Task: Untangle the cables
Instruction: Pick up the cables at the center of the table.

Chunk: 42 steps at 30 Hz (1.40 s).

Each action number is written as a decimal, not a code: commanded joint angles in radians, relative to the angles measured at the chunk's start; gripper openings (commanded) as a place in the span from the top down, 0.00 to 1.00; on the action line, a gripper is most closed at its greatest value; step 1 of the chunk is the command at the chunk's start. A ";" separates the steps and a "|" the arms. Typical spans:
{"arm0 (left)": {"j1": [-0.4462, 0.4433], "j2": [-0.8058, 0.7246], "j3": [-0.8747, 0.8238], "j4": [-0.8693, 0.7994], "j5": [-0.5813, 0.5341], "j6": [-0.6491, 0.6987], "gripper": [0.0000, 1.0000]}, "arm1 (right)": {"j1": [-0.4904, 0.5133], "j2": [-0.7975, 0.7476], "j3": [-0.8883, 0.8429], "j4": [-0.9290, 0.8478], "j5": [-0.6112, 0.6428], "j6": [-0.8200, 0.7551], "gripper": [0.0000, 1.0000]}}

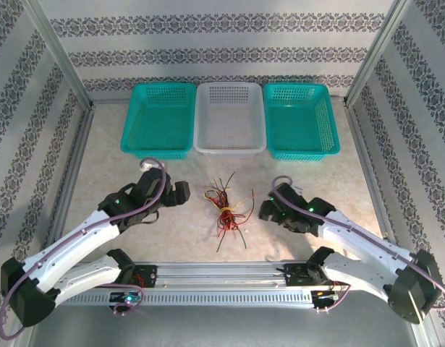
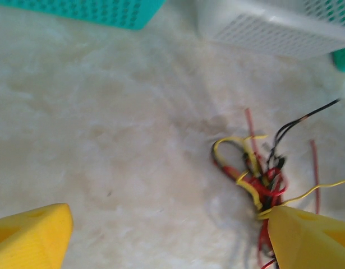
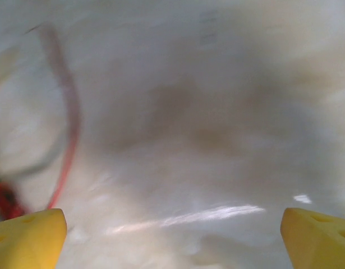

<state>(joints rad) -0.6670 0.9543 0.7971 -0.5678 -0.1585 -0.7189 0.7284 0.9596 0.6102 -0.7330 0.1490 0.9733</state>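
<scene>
The cables point(image 1: 226, 208) lie as one tangled bundle of thin red, black and yellow wires on the table's middle, between the two arms. My left gripper point(image 1: 180, 194) sits just left of the bundle, open, nothing between its fingers. In the left wrist view the cables point(image 2: 256, 171) lie to the right, with the right yellow fingertip point(image 2: 309, 235) over their lower strands and bare table between the fingers. My right gripper point(image 1: 269, 210) hovers just right of the bundle, open wide. A blurred red cable point(image 3: 68, 123) curves at the left of the right wrist view.
Three baskets stand in a row at the back: teal point(image 1: 159, 119), white point(image 1: 230, 119) and teal point(image 1: 300, 119). Metal frame rails point(image 1: 70, 181) border the table at left and right. A perforated rail point(image 1: 222, 285) runs along the near edge between the arm bases.
</scene>
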 commanded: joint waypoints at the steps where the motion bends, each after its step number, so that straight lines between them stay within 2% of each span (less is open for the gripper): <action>1: -0.011 0.059 0.086 0.090 0.022 0.024 0.09 | 0.045 0.053 0.090 0.142 -0.023 -0.024 0.05; 3: -0.011 0.103 0.122 0.098 0.046 0.040 0.11 | 0.044 0.112 0.101 0.227 -0.079 -0.045 0.10; 7: -0.011 0.141 0.138 0.110 0.092 0.044 0.14 | 0.030 0.237 0.131 0.330 -0.115 -0.078 0.20; 14: -0.011 0.156 0.127 0.094 0.102 0.056 0.17 | 0.007 0.433 0.143 0.557 -0.281 -0.084 0.33; 19: -0.011 0.168 0.132 0.085 0.125 0.058 0.19 | 0.018 0.513 0.152 0.601 -0.340 -0.076 0.28; 25: -0.009 0.163 0.123 0.077 0.116 0.065 0.21 | 0.051 0.525 0.118 0.618 -0.410 -0.114 0.23; 29: -0.009 0.171 0.137 0.078 0.111 0.071 0.22 | 0.077 0.541 0.122 0.564 -0.403 -0.165 0.16; 32: -0.008 0.184 0.158 0.066 0.107 0.073 0.23 | 0.100 0.559 0.138 0.512 -0.397 -0.197 0.17; 36: -0.006 0.192 0.179 0.040 0.108 0.078 0.23 | 0.117 0.582 0.138 0.488 -0.391 -0.212 0.23; 38: -0.005 0.191 0.178 0.038 0.109 0.075 0.23 | 0.117 0.603 0.145 0.485 -0.392 -0.214 0.30; 42: -0.002 0.193 0.176 0.037 0.123 0.071 0.19 | 0.117 0.641 0.173 0.480 -0.394 -0.224 0.52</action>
<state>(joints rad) -0.6678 1.1496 0.9451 -0.4931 -0.0509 -0.6617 0.8337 1.5677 0.7578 -0.2356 -0.2356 0.7700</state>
